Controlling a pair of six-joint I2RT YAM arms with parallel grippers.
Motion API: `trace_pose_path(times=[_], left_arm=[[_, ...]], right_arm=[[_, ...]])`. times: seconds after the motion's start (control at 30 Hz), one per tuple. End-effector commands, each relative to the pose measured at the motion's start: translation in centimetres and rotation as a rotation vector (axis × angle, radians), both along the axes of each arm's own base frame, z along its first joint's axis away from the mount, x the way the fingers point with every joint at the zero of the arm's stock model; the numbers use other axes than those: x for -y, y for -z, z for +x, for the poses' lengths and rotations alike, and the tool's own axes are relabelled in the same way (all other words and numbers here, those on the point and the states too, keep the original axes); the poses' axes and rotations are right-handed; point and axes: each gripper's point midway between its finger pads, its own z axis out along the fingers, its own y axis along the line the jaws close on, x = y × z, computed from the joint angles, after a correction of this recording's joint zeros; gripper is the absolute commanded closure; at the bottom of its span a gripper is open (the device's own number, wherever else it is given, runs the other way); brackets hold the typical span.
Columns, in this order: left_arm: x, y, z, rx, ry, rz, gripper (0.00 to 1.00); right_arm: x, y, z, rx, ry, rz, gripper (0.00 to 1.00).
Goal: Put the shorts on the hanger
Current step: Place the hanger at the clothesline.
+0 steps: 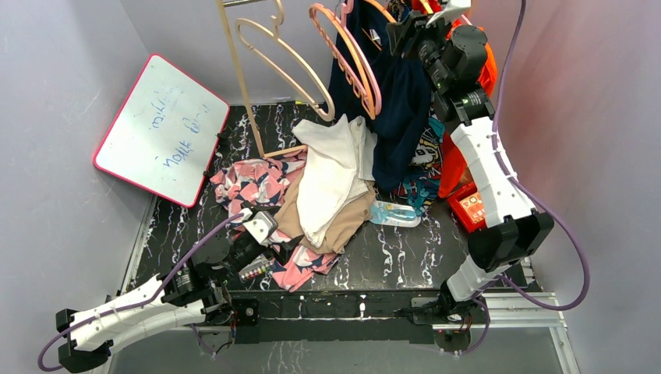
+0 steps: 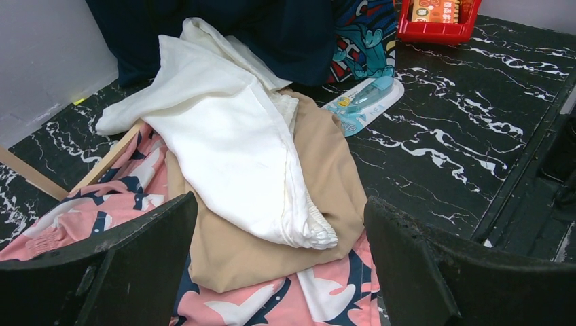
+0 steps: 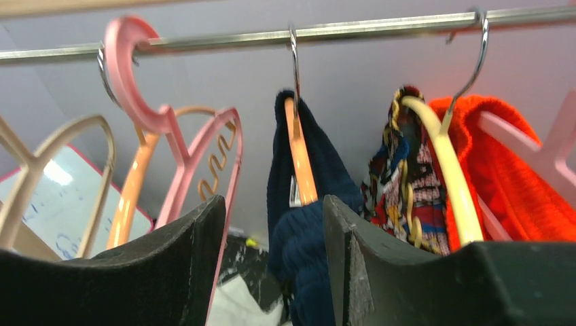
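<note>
— Where are the shorts right now?

— Up on the metal rail, draped over the hanger. Its orange-tan arm shows through the fold at the top, and its wire hook sits on the rail.

— How do they look?

— Dark navy, plain, folded over the hanger arm. The fabric bunches into thick ridges lower down, and a small white label shows beside the hanger. In the overhead view they hang long and dark, down toward the table. The comic-print shorts hang just to one side and the bright orange shorts beyond those. The pink hanger is on the other side.

— And your right gripper?

— My fingers are spread, with the bunched navy fabric showing between them. One finger is clear of the cloth. Whether the other touches it, I can't tell.

— Your left gripper?

— Low over the table, fingers wide apart, gripping nothing. It faces a white garment lying on a beige one.
</note>
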Motion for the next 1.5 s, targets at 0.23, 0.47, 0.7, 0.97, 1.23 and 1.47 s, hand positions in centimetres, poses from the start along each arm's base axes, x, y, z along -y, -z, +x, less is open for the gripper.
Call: trace_pose_path(times=[0.23,0.47,0.7,0.97,1.23,1.47], left_arm=[[0.3,-0.8,-0.3,0.018,0.025,-0.032,0.08],[0.2,-0.9,-0.3,0.022,0.025,-0.036,0.09],[0.2,-0.9,-0.3,0.022,0.027,-0.034,0.09],[0.2,-0.8,-0.2,0.021,0.02,-0.03,0.09],[0.3,-0.7,-0.3,0.017,0.026,-0.026,0.09],[0.2,-0.6,-0.2,0.018,0.017,-0.02,0.09]], right_arm=[[2.0,3.0,-2.1,-0.059,0.075,-0.088,0.46],[2.7,4.2,-3.5,-0.069,0.087,-0.111,0.62],[3.2,5.1,-4.4,-0.067,0.098,-0.134,0.81],[3.6,6.3,-5.6,-0.086,0.096,-0.138,0.78],[3.6,5.6,-6.2,-0.079,0.086,-0.131,0.45],[2.7,5.7,-3.7,-0.112,0.08,-0.107,0.37]])
